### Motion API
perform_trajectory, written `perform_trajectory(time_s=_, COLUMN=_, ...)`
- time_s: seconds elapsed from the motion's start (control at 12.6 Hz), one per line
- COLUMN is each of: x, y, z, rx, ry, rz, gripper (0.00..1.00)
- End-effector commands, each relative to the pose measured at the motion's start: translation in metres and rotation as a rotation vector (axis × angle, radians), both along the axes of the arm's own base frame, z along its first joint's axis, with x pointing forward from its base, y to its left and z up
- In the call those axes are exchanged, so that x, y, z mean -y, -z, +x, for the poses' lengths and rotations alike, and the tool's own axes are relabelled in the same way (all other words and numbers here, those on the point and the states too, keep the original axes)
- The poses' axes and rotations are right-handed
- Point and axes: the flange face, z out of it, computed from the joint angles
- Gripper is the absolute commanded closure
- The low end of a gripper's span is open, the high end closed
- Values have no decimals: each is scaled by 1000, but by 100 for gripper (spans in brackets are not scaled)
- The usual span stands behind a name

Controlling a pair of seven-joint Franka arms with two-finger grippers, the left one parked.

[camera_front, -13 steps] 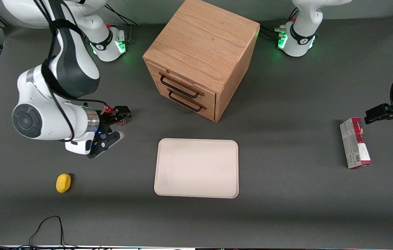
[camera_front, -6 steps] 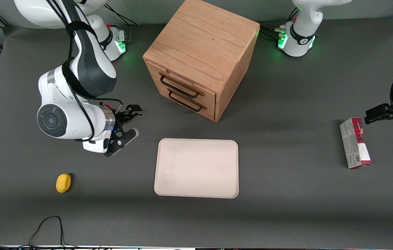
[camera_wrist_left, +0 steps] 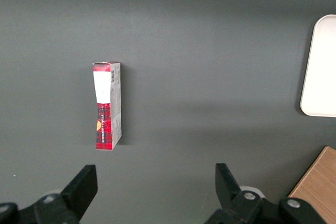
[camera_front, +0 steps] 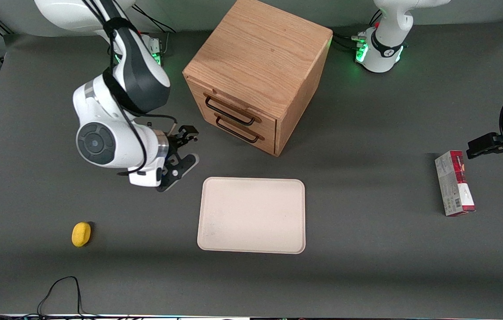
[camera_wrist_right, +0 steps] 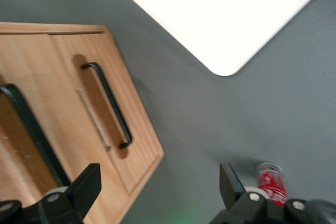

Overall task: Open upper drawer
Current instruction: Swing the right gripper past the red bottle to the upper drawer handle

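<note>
On the dark grey table, the gripper hovers, jaws spread, near the shut upper drawer.

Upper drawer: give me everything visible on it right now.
The light oak upper drawer is the topmost of two in the cube-shaped oak cabinet. It looks fully shut, its front flush with the cabinet face. A black wire pull handle spans its front. Nothing touches it. The right arm's end effector hovers open, apart from the drawer front, nearer the front camera, toward the working arm's end.
</note>
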Motion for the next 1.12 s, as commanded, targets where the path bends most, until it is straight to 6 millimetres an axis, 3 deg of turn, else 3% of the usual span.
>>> perform_trajectory(time_s=0.0, x=0, y=5, z=5, rx=-53, ry=40, rz=78, gripper=0)
perform_trajectory(time_s=0.16, x=-9, y=8, z=-1, rx=-70, ry=39, rz=75, gripper=0)
perform_trajectory(time_s=0.32, x=-11, y=23, z=-8, rx=-116, ry=30, rz=98, gripper=0)
perform_trajectory(time_s=0.8, x=-58, y=32, z=-41, rx=-163, ry=-63, rz=109, gripper=0)
perform_trajectory(time_s=1.04, x=-59, y=39, z=-48, rx=-191, ry=-75, rz=95, gripper=0)
